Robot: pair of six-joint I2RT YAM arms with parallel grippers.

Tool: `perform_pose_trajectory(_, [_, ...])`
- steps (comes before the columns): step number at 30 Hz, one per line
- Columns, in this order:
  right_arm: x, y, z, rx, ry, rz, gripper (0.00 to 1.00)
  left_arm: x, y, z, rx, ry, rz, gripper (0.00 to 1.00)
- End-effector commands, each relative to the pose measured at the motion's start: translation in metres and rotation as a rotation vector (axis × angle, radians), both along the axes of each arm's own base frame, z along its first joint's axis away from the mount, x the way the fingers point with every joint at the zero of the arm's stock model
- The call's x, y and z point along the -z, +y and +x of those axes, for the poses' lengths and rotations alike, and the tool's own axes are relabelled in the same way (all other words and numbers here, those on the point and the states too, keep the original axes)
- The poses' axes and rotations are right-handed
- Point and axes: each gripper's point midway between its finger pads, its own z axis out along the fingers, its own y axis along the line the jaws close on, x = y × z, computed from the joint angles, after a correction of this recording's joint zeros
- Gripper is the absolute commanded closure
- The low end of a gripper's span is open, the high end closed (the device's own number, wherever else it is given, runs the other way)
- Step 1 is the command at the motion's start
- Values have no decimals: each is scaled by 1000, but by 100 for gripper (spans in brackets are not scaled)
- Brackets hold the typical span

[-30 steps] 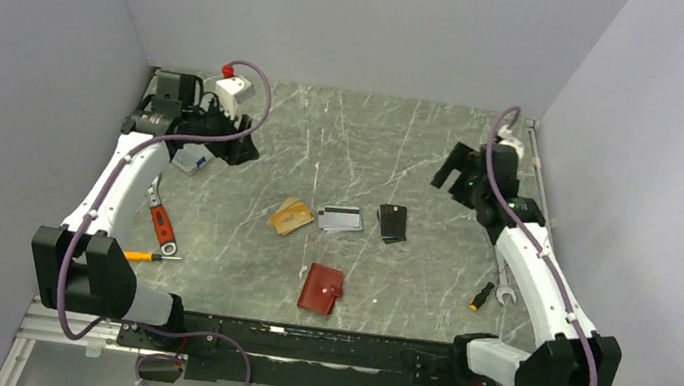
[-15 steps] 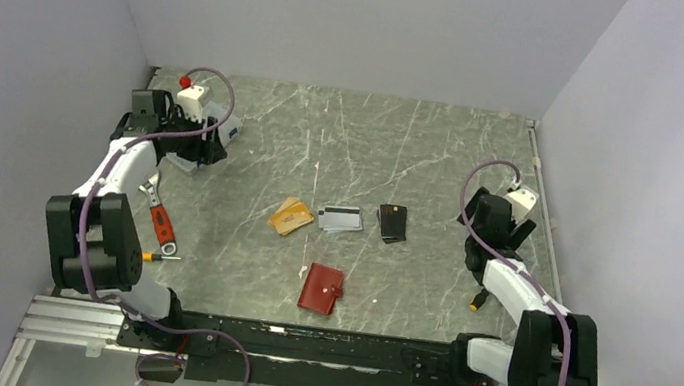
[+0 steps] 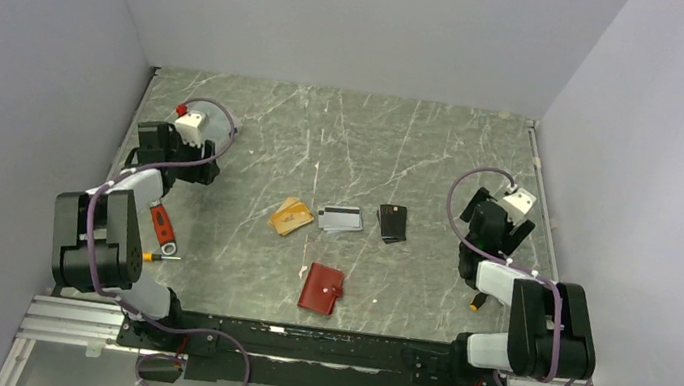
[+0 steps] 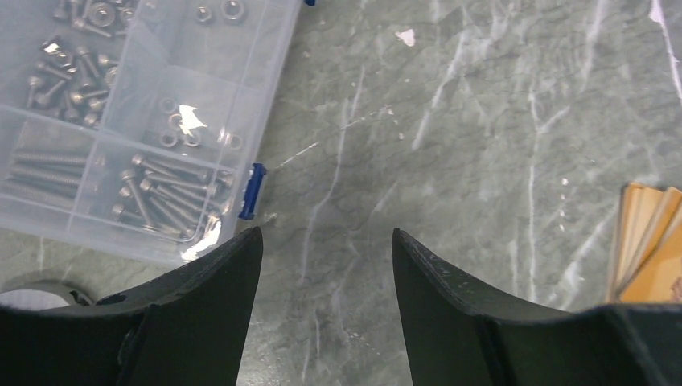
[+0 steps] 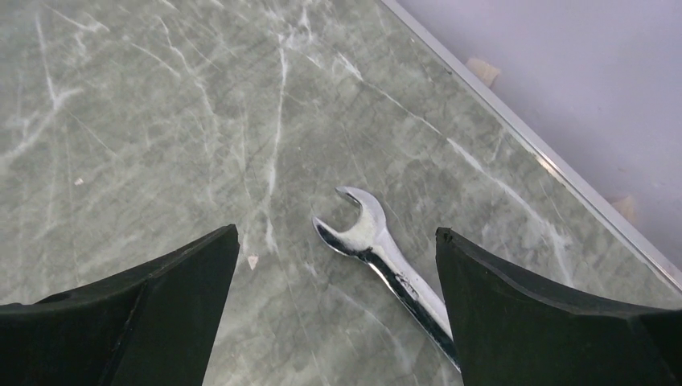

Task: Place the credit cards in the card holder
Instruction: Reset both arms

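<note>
Counter: grey-green marbled counter with pale veins, closed in by plain lilac-grey walls on three sides.
Cards: gold cards lie fanned near the middle; silver cards lie just right of them, close beside or touching, I cannot tell which. The gold ones also show at the right edge of the left wrist view.
Black rectangle: small black rectangle right of the silver cards, flat, a little apart from them.
Holder: dark-red holder lies closed on the counter, nearer the arm bases than the cards, apart from them, touched by neither arm.
Left gripper: left gripper sits folded back at the left side, low over bare counter, jaws apart with nothing between them.
Parts box: clear parts box of screws and nuts, with a blue latch, lies just beside the left jaws in the wrist view.
Red wrench: red wrench lies beside the left arm, at the left side of the counter.
Right gripper: right gripper is folded back at the right side, jaws wide apart and empty.
Spanner: steel spanner lies on the counter between the right jaws in the wrist view, its open end pointing away, near the counter's metal edge strip.
</note>
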Motion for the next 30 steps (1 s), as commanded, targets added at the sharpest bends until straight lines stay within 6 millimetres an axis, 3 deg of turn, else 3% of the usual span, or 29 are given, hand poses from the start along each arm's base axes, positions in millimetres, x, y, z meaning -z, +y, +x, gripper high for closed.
perform_pose_trajectory(1, [-27,0,15,-20,-140,-28,6,-20,16,19,-76,-149,45,35])
perform_pose_trajectory(5, [-25,3,13,-38,-180,-17,6,-29,14,9,-92,-237,51,34])
perform_pose_trajectory(7, [-26,8,17,-89,-193,-37,1,-33,11,4,-82,-288,50,33])
perform_pose_trajectory(8, [-25,11,19,-109,-179,-32,0,-37,8,1,-78,-318,47,29])
perform_pose_trajectory(10, [-25,17,25,-161,-170,-53,0,-43,5,-5,-81,-385,38,3])
perform_pose_trajectory(11, [-25,24,28,-212,-167,-60,0,-45,6,-7,-88,-407,42,1])
perform_pose_trajectory(14, [-19,34,20,-284,-211,-91,0,-34,7,-7,-44,-312,109,1])
perform_pose_trajectory(15, [-29,31,19,-258,-261,-99,0,-16,9,-10,-38,-196,134,1])
perform_pose_trajectory(18, [-22,29,20,-245,-230,-86,0,15,8,-8,15,24,100,1])
perform_pose_trajectory(19, [-17,29,21,-238,-199,-74,0,12,4,-2,12,40,49,1])
perform_pose_trajectory(21, [-21,29,22,-240,-216,-78,0,-32,8,17,-35,-86,-33,1])
perform_pose_trajectory(23, [-21,28,21,-239,-215,-76,0,-78,11,21,-84,-326,-16,1])
perform_pose_trajectory(24, [-19,29,21,-241,-208,-68,0,-77,6,13,-84,-401,-3,1])
perform_pose_trajectory(26, [-20,28,21,-238,-214,-78,0,-96,-6,13,-66,-543,67,1])
perform_pose_trajectory(30, [-20,28,21,-237,-210,-75,0,-89,-20,6,-33,-535,230,1])
